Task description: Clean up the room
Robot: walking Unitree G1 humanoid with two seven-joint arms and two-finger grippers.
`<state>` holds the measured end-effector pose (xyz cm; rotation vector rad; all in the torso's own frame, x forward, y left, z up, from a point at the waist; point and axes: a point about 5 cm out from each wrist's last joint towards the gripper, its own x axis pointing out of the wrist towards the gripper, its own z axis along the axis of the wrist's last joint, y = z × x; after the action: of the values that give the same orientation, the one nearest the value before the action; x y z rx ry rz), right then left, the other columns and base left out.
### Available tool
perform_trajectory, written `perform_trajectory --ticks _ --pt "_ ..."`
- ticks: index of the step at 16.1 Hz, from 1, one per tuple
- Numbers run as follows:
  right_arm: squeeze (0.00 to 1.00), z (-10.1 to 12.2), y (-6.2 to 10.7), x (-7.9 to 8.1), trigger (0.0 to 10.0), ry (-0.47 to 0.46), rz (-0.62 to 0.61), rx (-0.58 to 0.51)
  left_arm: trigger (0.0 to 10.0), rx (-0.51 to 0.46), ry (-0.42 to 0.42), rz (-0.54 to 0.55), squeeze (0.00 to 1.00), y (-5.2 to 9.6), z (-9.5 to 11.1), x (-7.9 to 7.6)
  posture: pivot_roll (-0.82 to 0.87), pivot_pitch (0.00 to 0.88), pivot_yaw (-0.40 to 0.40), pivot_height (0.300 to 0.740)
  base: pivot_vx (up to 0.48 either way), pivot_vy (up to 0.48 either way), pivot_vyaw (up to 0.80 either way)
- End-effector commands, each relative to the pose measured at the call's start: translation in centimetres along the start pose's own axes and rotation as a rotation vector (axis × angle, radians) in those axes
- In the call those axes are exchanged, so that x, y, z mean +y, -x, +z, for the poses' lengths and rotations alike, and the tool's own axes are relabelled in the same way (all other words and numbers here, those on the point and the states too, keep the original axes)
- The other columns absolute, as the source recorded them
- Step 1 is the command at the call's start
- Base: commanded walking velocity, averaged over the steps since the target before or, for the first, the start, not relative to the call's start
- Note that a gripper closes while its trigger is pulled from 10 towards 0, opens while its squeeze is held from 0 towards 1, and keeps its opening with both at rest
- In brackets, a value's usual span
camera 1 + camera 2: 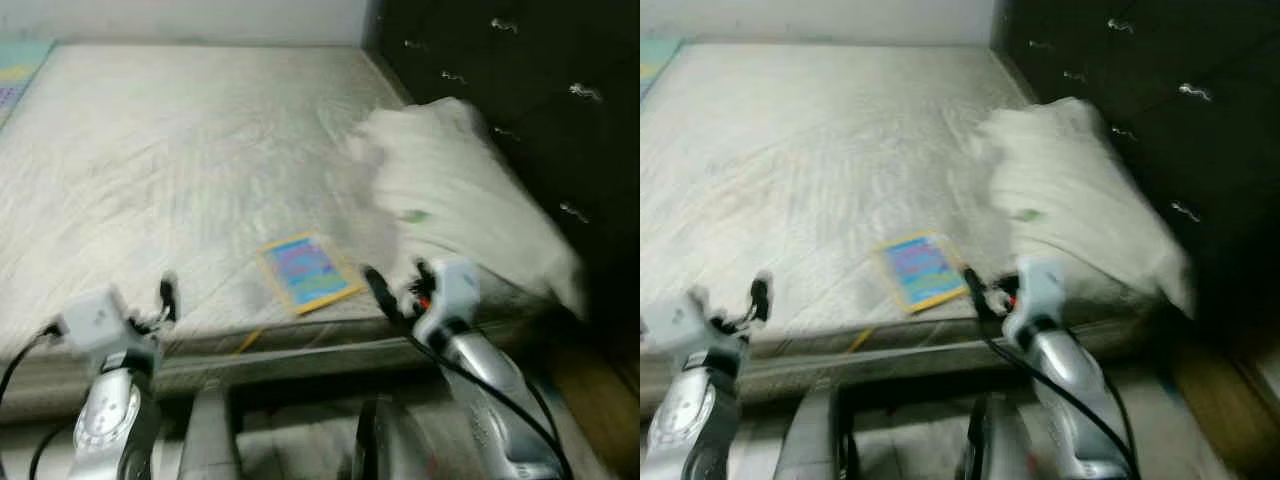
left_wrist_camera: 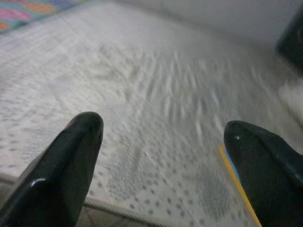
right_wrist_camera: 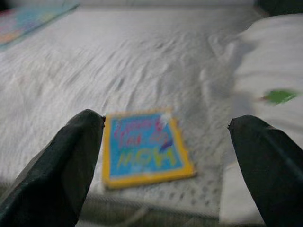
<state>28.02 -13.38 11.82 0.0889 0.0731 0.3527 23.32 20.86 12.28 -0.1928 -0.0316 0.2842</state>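
A thin blue book with a yellow border (image 1: 305,272) lies flat on the bare white mattress (image 1: 180,160), close to its front edge. My right gripper (image 1: 396,272) hovers well above that edge, right of the book and in front of a white pillow (image 1: 455,195). In the right wrist view its fingers stand wide open, with the book (image 3: 142,149) between and beyond them and nothing held. My left gripper (image 2: 162,126) is open too, well above the mattress's front edge left of the book, whose yellow edge (image 2: 233,177) shows beside one finger.
A dark tufted headboard (image 1: 520,70) runs along the right side behind the pillow. A colourful mat (image 1: 20,70) lies at the far left. The bed frame rail (image 1: 300,355) crosses below my grippers. The views are blurred.
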Motion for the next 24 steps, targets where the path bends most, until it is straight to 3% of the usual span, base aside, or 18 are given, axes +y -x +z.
perform_trajectory --ticks 1,4,20,24 --pt "0.00 0.41 -0.42 0.49 10.0 0.007 0.031 -0.015 10.0 0.046 -0.015 0.036 0.00 0.64 -1.02 0.81 -0.05 0.144 -0.065 0.595 0.000 0.000 0.00" --pt "0.00 0.62 -0.59 0.45 10.0 0.045 0.043 -0.022 10.0 0.037 -0.013 0.018 0.00 0.80 -0.90 0.67 -0.05 0.147 -0.066 0.595 0.000 0.000 0.00" --pt "0.00 0.33 -0.82 0.80 10.0 0.025 0.049 -0.020 10.0 0.043 0.009 -0.009 0.00 0.66 -0.84 0.24 -0.05 0.171 -0.065 0.595 0.322 0.000 0.00" --pt "0.00 0.14 -0.71 0.65 10.0 0.029 0.049 -0.016 10.0 0.052 0.022 0.010 0.00 0.74 -1.06 0.14 -0.04 0.171 -0.066 0.595 0.000 0.000 0.00"
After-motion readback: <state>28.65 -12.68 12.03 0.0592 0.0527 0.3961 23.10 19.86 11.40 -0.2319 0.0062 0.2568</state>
